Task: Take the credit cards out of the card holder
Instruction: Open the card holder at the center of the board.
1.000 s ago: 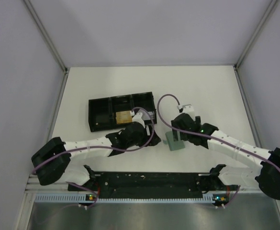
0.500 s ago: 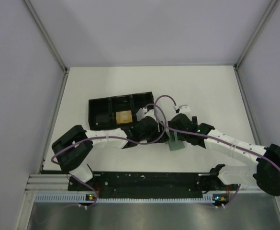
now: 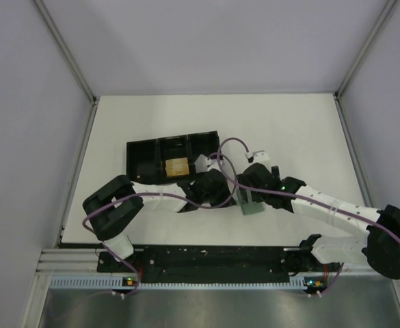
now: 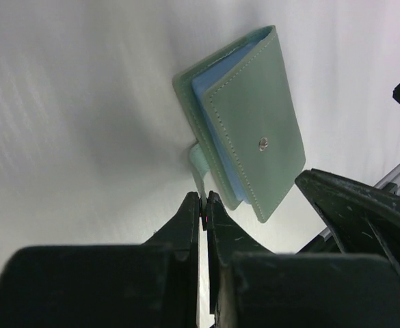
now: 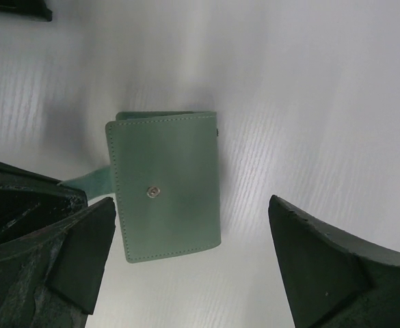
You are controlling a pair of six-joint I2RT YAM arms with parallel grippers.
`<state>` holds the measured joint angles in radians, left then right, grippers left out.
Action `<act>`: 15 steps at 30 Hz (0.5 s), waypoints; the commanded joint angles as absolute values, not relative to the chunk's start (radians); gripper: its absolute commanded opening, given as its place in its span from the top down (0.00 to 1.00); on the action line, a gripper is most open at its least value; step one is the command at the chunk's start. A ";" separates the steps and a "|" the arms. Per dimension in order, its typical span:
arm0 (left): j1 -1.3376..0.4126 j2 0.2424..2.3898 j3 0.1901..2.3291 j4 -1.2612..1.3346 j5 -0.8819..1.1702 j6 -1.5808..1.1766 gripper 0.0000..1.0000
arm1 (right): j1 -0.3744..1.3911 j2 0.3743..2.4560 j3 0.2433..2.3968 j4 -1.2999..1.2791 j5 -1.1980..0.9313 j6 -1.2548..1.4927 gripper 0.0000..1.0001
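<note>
**tray_guy:** Which step is this? At centre-left of the top view there's one tan card (image 3: 178,167) lying in the middle compartment of the black tray (image 3: 128,164). So I'd guess at least one is already out.

**yam_fan:** Yeah, this looks like the open-the-wallet step for the rest. Just right of the tray, the left gripper (image 4: 203,203) has its jaws clenched. In its wrist view the tips seem to nip the end of the little tab (image 4: 198,164) on the card holder (image 4: 254,130). The holder lies folded on the white surface (image 3: 288,130), lower centre of the top view, stud (image 4: 262,143) up, and the tab looks unfastened. Only a blue inner edge shows, and I can't see any card in it.

**tray_guy:** And the right one?

**yam_fan:** The right gripper (image 5: 189,201) hangs over the holder with its jaws released and spread wide, one on either side. It's touching nothing as far as I can tell. Next move imo: it pins or grips one panel so the left can peel the flap open. That tab's thin though, so it could slip out.
</note>
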<state>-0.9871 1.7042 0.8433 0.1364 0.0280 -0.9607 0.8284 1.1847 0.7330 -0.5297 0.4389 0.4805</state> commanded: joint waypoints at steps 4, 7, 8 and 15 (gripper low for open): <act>-0.988 1.560 0.721 0.219 -0.023 -1.009 1.00 | 0.900 1.204 0.741 -0.443 0.361 0.434 0.06; -0.988 1.514 0.681 0.225 -0.029 -1.020 1.00 | 0.919 1.252 0.755 -0.439 0.354 0.425 0.03; -0.988 1.499 0.670 0.225 -0.035 -1.022 1.00 | 0.926 1.264 0.759 -0.439 0.350 0.420 0.02; -0.988 1.425 0.637 0.216 -0.054 -1.020 1.00 | 0.971 1.312 0.787 -0.417 0.296 0.420 0.02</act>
